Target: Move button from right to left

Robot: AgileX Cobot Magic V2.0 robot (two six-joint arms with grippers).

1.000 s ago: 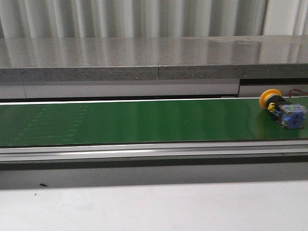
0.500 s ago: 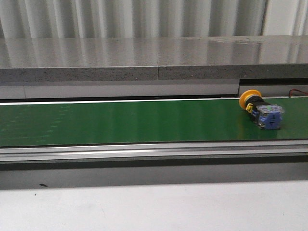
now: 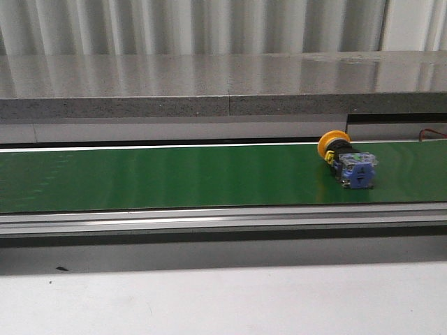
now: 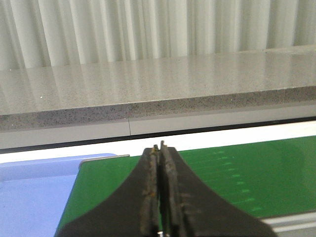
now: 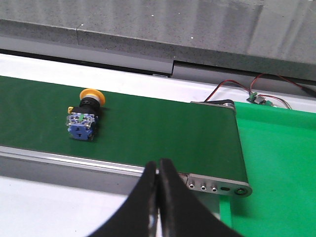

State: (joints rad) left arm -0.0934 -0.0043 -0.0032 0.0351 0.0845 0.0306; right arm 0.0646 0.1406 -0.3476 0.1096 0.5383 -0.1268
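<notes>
The button (image 3: pixel 347 162) lies on its side on the green conveyor belt (image 3: pixel 174 174), right of centre, its yellow cap towards the back and its blue-grey block towards the front. The right wrist view shows the button (image 5: pixel 84 116) on the belt, well away from my right gripper (image 5: pixel 158 163), which is shut with nothing in it above the belt's front rail. My left gripper (image 4: pixel 159 147) is shut and empty over the left end of the belt. Neither gripper appears in the front view.
A grey stone-like ledge (image 3: pixel 223 84) runs behind the belt. A metal rail (image 3: pixel 223 220) borders its front. The belt's right end roller plate (image 5: pixel 217 187) meets a bright green surface (image 5: pixel 276 168) with red and black wires (image 5: pixel 256 91). A light blue surface (image 4: pixel 34 197) lies at the left end.
The button has travelled leftwards along the belt, from the far right edge of the front view to right of centre. No gripper touched it.
</notes>
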